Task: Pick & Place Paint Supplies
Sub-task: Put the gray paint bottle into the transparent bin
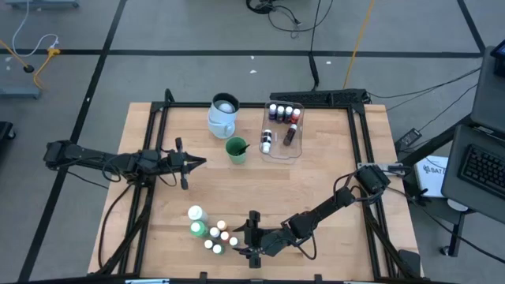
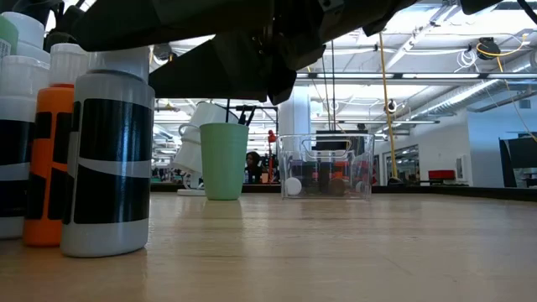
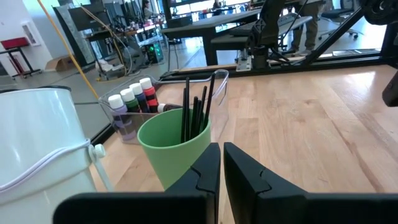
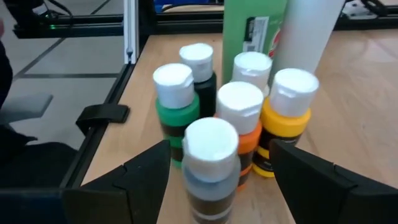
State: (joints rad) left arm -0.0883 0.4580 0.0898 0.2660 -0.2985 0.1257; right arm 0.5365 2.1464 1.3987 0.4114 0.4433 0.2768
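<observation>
Paint bottles (image 1: 213,235) are what this step is about: a cluster of small capped ones sits near the front edge of the table (image 1: 331,173), left of centre, just beside two larger bottles, one white (image 1: 195,213) and one green (image 1: 197,229). The right gripper (image 1: 246,238) is low at that cluster with its fingers spread wide and nothing in them; in its wrist view the nearest small bottle (image 4: 211,163), white cap over a dark body, stands right between the jaws, with green, orange and yellow neighbours crowding behind. So this looks like the pick, lined up but not yet closed. Next it likely needs a clean squeeze on that one bottle without nudging the others, then a carry to the clear tub (image 1: 282,130) at the far side, where several bottles already stand. The left gripper (image 1: 196,163) waits clenched and empty, pointing at the green cup (image 1: 236,149) holding brushes (image 3: 198,112), beside the pale jug (image 1: 222,115).
</observation>
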